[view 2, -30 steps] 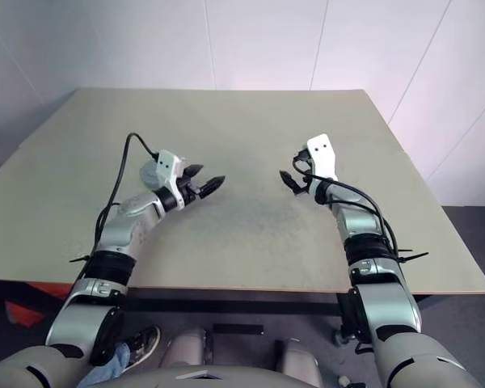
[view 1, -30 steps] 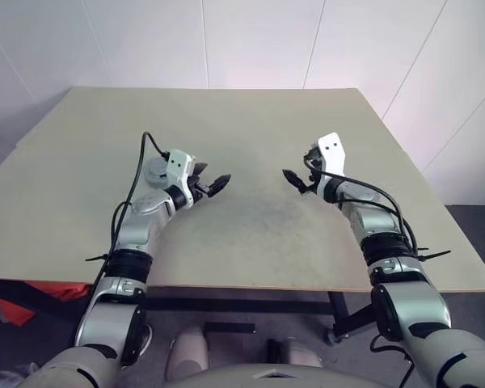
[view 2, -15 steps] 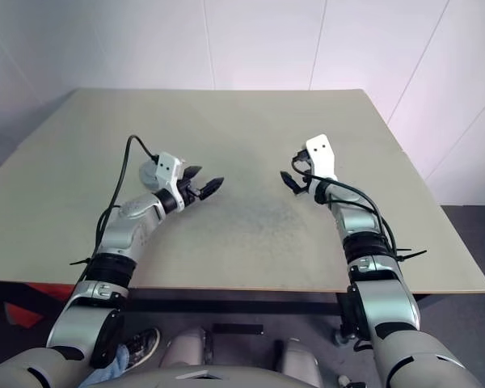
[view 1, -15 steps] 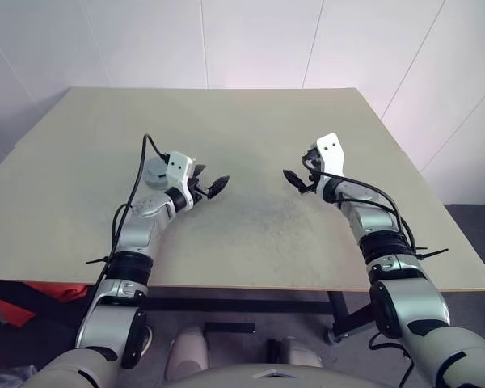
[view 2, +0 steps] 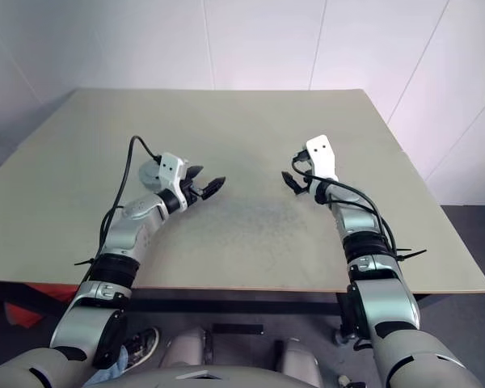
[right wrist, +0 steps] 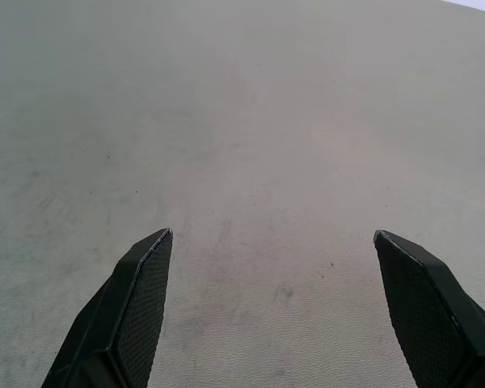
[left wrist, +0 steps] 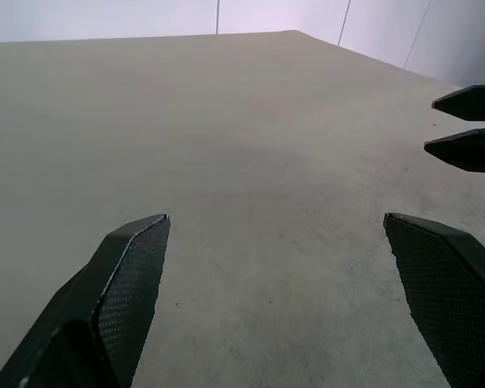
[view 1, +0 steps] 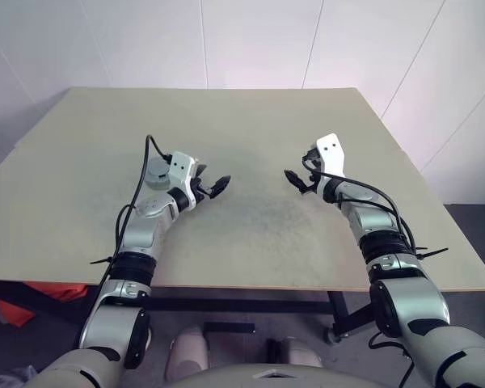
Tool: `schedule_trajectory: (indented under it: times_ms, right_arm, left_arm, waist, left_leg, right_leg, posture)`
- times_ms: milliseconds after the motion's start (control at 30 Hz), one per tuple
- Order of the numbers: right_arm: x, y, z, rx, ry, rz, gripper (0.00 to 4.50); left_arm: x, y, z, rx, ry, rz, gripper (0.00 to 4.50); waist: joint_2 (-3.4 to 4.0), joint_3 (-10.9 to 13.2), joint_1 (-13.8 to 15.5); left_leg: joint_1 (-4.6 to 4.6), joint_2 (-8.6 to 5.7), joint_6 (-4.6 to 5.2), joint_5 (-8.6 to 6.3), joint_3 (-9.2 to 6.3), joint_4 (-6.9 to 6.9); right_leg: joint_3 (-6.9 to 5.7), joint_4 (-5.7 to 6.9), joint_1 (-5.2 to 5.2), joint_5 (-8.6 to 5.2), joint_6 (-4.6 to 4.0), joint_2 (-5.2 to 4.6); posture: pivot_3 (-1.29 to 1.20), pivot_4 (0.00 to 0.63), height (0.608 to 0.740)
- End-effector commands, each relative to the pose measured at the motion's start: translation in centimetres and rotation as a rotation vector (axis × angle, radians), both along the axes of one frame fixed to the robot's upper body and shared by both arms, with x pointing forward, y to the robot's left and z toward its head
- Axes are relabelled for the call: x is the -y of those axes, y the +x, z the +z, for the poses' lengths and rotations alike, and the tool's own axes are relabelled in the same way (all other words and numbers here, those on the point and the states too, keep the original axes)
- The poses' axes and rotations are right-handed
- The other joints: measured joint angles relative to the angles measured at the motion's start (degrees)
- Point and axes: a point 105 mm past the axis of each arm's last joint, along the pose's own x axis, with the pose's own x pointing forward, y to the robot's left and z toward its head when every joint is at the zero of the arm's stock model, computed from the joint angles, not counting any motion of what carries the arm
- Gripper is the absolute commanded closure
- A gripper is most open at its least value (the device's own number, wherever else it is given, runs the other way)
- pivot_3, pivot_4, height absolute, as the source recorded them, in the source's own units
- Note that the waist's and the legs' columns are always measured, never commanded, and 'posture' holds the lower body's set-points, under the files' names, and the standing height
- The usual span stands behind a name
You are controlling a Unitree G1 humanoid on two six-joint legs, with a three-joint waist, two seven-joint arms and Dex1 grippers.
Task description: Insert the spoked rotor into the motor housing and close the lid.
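Just two open pincers (view 1: 213, 187) (view 1: 295, 179), one table (view 1: 250, 121)

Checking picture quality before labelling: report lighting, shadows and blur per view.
Left eye view: even soft light, table without glare. Left wrist view: fingers sharp, far table edge softer. Right wrist view: fingers crisp, faint dark smudges on the table, no hard shadow.

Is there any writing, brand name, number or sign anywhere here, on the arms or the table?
None can be read: the table is plain and unmarked, and the left gripper and right gripper carry no lettering or numbers.
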Motion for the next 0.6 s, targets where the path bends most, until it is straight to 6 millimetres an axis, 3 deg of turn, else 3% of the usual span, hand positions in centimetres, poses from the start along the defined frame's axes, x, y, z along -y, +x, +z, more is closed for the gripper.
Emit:
schedule_trajectory:
  times_ms: [33, 400, 600]
  right_arm:
    - [0.42, 0.36, 1.95, 0.070, 0.000, -0.009, 0.00]
    - [-0.04, 1.06, 2.66, 0.080, -0.002, -0.004, 0.00]
    - [-0.17, 0.79, 1.94, 0.068, 0.001, -0.002, 0.00]
  left_arm:
    - [0.14, 0.11, 1.39, 0.061, -0.001, -0.003, 0.02]
    - [-0.34, 0.40, 1.89, 0.079, 0.001, 0.021, 0.02]
    - [-0.44, 0.10, 1.66, 0.073, -0.004, 0.026, 0.02]
  waist:
    - [0.00, 0.00, 0.00]
    - [0.00, 0.00, -0.03]
    - [0.00, 0.00, -0.02]
  left_leg:
    - [0.00, 0.00, 0.00, 0.00, 0.00, 0.00]
    - [0.00, 0.01, 0.01, -0.01, 0.01, 0.00]
    - [-0.01, 0.01, 0.02, -0.02, 0.01, 0.00]
  right_leg:
    - [0.00, 0.00, 0.00, 0.00, 0.00, 0.00]
    - [0.00, -0.01, 0.00, 0.00, 0.00, 0.00]
    - [0.00, -0.02, -0.01, 0.00, 0.00, 0.00]
  posture:
    - [0.00, 0.000, 0.740]
    - [0.00, 0.000, 0.740]
    - [0.00, 0.000, 0.740]
